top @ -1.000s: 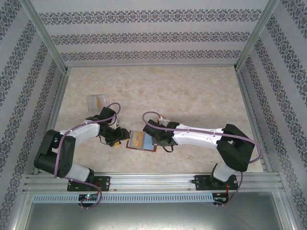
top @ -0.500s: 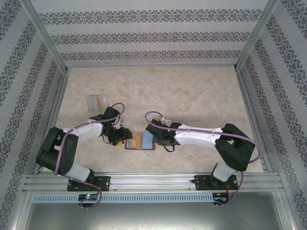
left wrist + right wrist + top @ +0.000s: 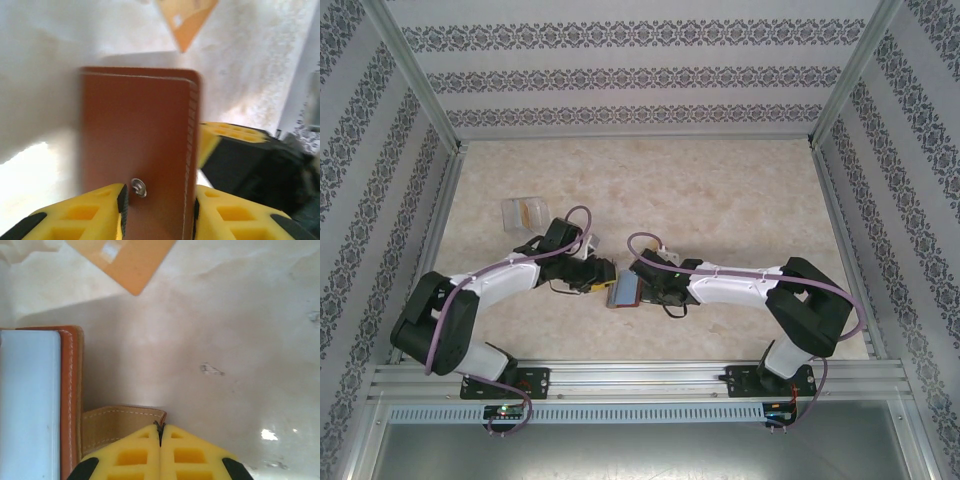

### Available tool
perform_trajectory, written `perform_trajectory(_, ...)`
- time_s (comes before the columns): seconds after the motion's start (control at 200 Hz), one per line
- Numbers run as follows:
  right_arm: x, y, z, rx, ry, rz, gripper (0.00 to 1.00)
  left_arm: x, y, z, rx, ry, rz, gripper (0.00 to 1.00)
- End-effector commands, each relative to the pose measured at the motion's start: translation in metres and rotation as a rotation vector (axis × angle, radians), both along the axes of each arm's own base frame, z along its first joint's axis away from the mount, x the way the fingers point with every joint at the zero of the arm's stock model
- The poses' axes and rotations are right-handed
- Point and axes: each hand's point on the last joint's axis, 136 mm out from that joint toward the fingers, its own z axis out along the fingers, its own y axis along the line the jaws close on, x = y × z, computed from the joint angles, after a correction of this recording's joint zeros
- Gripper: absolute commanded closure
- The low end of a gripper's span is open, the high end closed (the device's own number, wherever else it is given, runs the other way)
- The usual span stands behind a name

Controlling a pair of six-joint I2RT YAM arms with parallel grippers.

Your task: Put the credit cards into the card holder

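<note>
The left gripper [image 3: 159,196] is clamped on the card holder [image 3: 140,140] by its brown cover. The right gripper [image 3: 160,429], fingers pressed together, seems to pinch the holder's tab [image 3: 120,422]. An orange card [image 3: 125,260] lies just beyond both. They look to be folding the holder shut; next, the left gripper must bring the cover down

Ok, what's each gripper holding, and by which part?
Both hold the card holder: left gripper clamps its cover by the snap stud; right gripper looks pinched on its tab.

A robot lab booth: patterned wall panels [image 3: 640,75] along top and sides, metal frame posts [image 3: 415,80] at upper corners, marbled tabletop [image 3: 740,190] at centre.
</note>
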Motion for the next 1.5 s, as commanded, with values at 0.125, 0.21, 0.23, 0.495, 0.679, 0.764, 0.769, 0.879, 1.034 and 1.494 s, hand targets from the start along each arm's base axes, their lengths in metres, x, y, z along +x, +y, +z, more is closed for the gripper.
perform_trajectory(0.125,0.003,0.014,0.004,0.07,-0.015,0.023,1.0,0.012,-0.022,0.043,-0.115,-0.089,-0.021,0.6)
perform_trajectory(0.21,0.004,0.015,0.003,0.079,-0.015,0.022,1.0,0.012,-0.027,0.035,-0.111,-0.068,-0.029,0.6)
perform_trajectory(0.23,0.004,0.015,0.003,0.081,-0.014,0.021,1.0,0.012,-0.028,0.033,-0.108,-0.062,-0.032,0.6)
perform_trajectory(0.495,0.005,0.013,0.003,0.107,-0.012,0.009,1.0,0.014,-0.035,0.001,-0.063,0.017,-0.055,0.59)
perform_trajectory(0.679,0.009,0.013,0.008,0.142,-0.029,0.003,1.0,0.016,-0.037,-0.015,-0.06,0.029,-0.068,0.57)
perform_trajectory(0.764,0.012,0.016,0.015,0.177,-0.051,0.01,0.96,0.018,-0.04,-0.02,-0.074,0.028,-0.061,0.53)
perform_trajectory(0.769,0.012,0.016,0.015,0.177,-0.051,0.01,0.96,0.019,-0.04,-0.021,-0.074,0.027,-0.061,0.53)
perform_trajectory(0.879,0.016,0.02,0.023,0.206,-0.074,0.021,0.91,0.022,-0.041,-0.026,-0.077,0.027,-0.05,0.53)
perform_trajectory(1.034,0.019,0.031,0.031,0.261,-0.096,0.06,0.8,0.025,-0.044,-0.017,-0.093,-0.009,-0.069,0.51)
perform_trajectory(1.494,0.016,0.011,0.067,0.269,-0.227,0.112,0.6,0.019,-0.027,-0.011,0.058,-0.038,-0.102,0.47)
